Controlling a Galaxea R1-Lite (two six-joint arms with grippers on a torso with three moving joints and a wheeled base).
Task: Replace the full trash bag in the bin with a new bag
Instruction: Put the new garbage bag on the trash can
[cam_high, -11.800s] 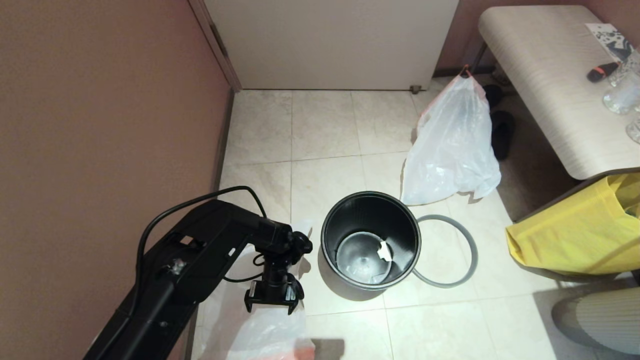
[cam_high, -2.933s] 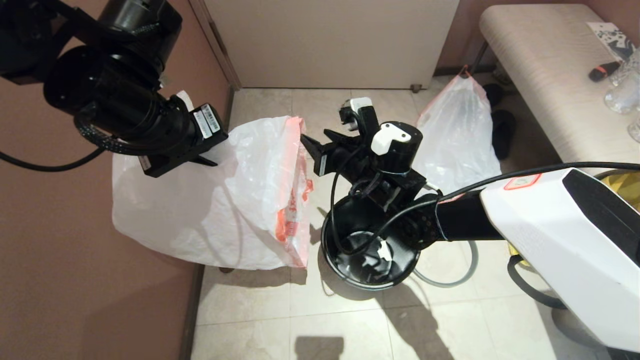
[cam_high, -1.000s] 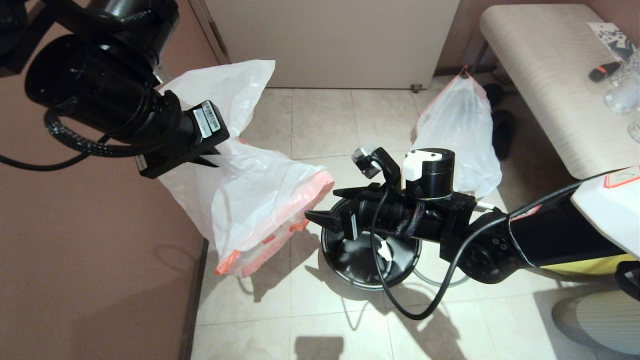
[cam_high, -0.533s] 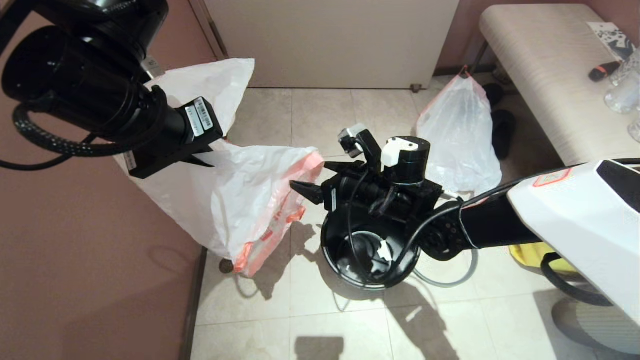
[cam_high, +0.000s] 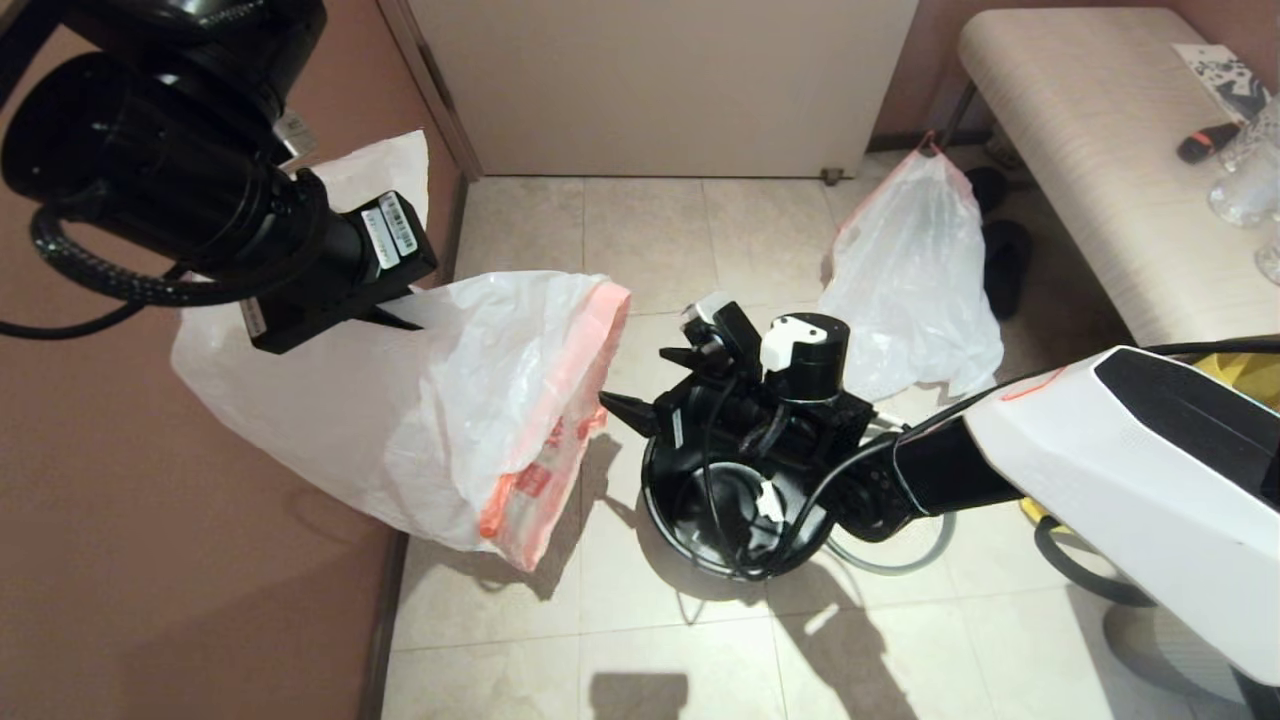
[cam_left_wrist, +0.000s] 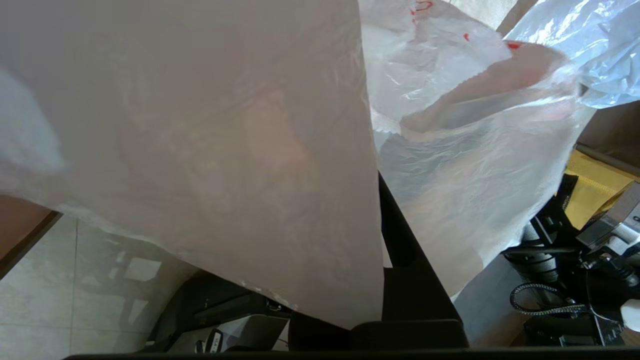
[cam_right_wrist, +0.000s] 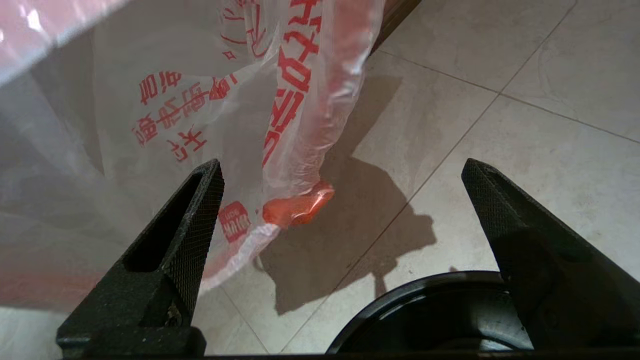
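The new bag (cam_high: 450, 400) hangs limp in the air left of the bin, its orange-red hem band (cam_high: 603, 335) facing right. My left gripper (cam_high: 390, 315) is high at the left, shut on the bag's plastic (cam_left_wrist: 225, 150), which covers one finger. The red lettering (cam_right_wrist: 290, 75) shows close in the right wrist view. My right gripper (cam_high: 635, 380) is open above the bin's left rim, a short way from the hem, with nothing between its fingers (cam_right_wrist: 200, 210). The black bin (cam_high: 700, 565) stands on the tiles, its grey ring (cam_high: 925, 555) on the floor beside it. The full trash bag (cam_high: 910, 280) sits behind the bin.
A brown wall (cam_high: 150, 560) closes the left side and a white door (cam_high: 660, 80) the back. A beige bench (cam_high: 1100, 150) with small items stands at the right, a yellow fabric bag (cam_high: 1240, 370) in front of it. Dark slippers (cam_high: 1005, 260) lie by the full bag.
The new bag has billowed out wider to the left, and its hem now hangs lower. My right gripper has dropped slightly toward the bin's left rim, still open.
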